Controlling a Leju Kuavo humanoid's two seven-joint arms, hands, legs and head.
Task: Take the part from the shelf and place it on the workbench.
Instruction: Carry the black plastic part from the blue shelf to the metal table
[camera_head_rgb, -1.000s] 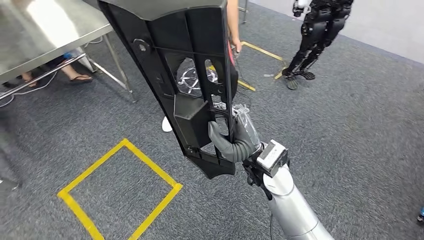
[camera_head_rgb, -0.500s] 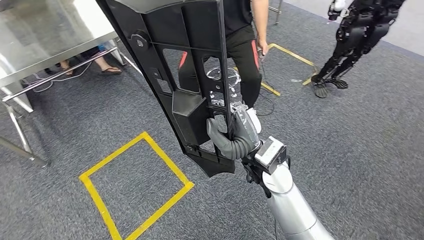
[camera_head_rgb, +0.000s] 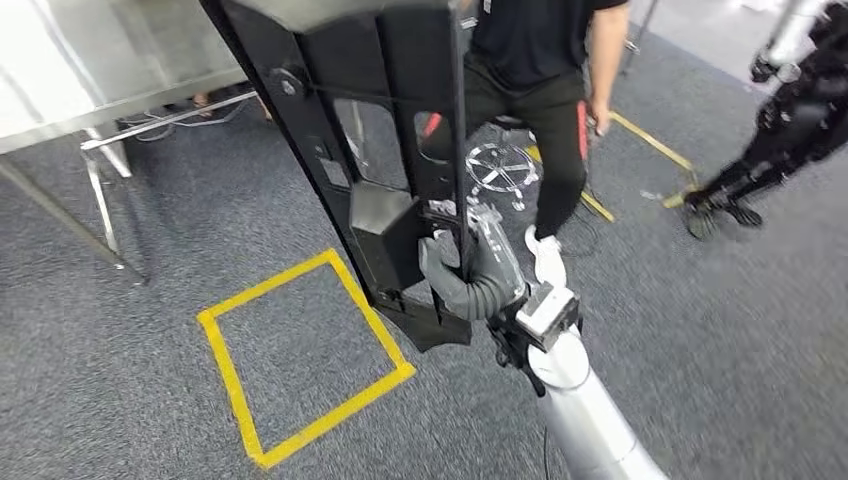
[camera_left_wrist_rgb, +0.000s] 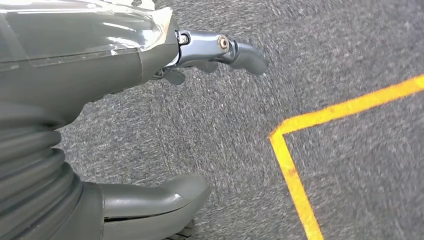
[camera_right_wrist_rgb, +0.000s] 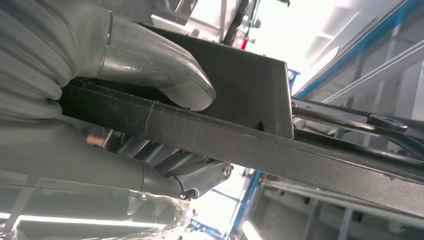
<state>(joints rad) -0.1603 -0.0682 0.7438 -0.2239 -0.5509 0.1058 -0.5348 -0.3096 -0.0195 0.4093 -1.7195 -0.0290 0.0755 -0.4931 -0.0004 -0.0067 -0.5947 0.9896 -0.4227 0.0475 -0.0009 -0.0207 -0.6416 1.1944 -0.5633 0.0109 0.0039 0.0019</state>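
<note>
1. The part, a long black plastic panel, stands nearly upright in the head view, running from 12 o'clock down to the centre. Its lower end hangs over open grey carpet.
2. The right hand grasps the part near its lower end. In the right wrist view the thick grey thumb presses one face of a flat rib and the darker fingers curl behind it.
3. The left hand hangs over the carpet, released. Its thumb and fingers are spread with nothing between them.
4. The part is ribbed and moulded, with window-like cut-outs, a boxy pocket at mid-length and a matte finish. The carpet is coarse and speckled.
5. A square of yellow floor tape lies at 7 o'clock, just beside the part's lower tip as seen from the head.
6. A steel workbench with thin legs stands at 10 o'clock, with bare carpet between it and the tape.
7. A person in black sits at 1 o'clock, close behind the part. Another dark robot stands at 2 o'clock, well apart.
</note>
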